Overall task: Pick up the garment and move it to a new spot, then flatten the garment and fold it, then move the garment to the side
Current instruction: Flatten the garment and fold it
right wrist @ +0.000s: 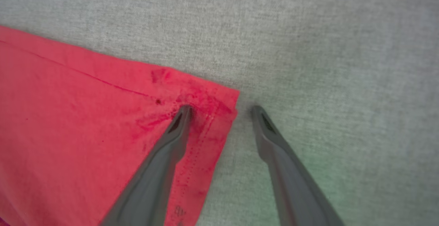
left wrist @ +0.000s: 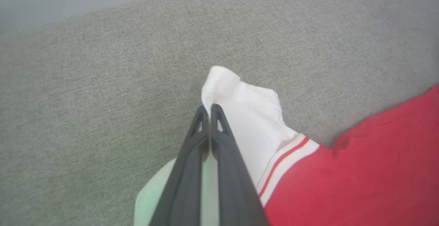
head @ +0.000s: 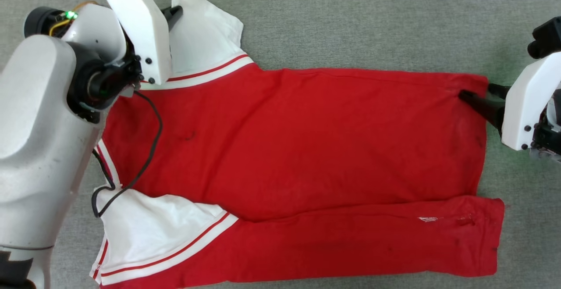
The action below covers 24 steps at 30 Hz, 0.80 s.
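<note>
The garment lies plain red side up on the grey cloth surface, collar end to the left and hem to the right, with a long red band of it showing along the near side. Its white sleeves with striped trim lie at the far left and near left. My left gripper is shut on the tip of the far white sleeve, pinched at the fingertips. My right gripper is open astride the far hem corner: one finger on red cloth, the other on the grey surface.
The grey woven surface runs all around the garment. A black cable from my left arm hangs over the collar end. My pale left forearm covers the lower left. The surface's far edge shows in the left wrist view.
</note>
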Tool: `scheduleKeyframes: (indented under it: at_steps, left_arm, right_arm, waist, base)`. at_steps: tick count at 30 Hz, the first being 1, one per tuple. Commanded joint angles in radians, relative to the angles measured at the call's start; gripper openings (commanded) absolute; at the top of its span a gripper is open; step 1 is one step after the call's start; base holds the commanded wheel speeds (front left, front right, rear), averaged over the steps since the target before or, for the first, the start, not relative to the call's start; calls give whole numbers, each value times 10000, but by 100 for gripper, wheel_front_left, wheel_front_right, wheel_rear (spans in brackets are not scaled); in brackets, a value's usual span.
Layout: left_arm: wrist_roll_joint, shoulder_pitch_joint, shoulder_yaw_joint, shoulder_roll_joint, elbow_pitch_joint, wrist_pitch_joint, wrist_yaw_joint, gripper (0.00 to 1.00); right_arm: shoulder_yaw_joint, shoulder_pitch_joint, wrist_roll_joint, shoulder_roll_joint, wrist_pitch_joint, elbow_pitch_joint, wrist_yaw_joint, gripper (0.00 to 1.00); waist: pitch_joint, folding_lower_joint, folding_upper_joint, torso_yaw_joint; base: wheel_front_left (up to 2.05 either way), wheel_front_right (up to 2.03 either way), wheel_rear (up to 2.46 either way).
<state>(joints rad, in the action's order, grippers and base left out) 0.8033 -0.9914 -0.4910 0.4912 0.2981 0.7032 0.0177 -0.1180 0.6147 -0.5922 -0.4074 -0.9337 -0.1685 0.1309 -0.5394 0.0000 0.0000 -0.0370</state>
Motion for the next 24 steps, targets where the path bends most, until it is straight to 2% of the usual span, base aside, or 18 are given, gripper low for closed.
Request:
scheduleKeyframes:
  at_steps: [1,7,15,20,24]
  left_arm:
    - [-59,126,-19,-21,-109,-97,-5,0]
    - [-9,543,165,147,-348,-565,-68,0]
    - [349,1933,767,427,-794,-1617,-306,0]
    - [584,3452,1306,781,-1471,-2313,-694,0]
    - [715,4843,1648,994,-2021,-2711,-1212,0]
  right_arm:
    - [-244,-410,3,252,-311,-408,-4,0]
    - [19,-210,308,107,-58,202,-4,0]
    - [287,-614,573,40,1054,993,-4,0]
    - [576,-1415,594,146,1504,1223,-4,0]
    - [572,-2211,807,163,2037,1375,-4,0]
  waist:
    - [15,0,0,66]
    - [331,0,0,169]
    - [1413,0,0,254]
    - [2108,0,0,263]
    - [2597,0,0,247]
  base:
    - [0,0,0]
    - [0,0,0]
    - [0,0,0]
    - [0,0,0]
    - [0,0,0]
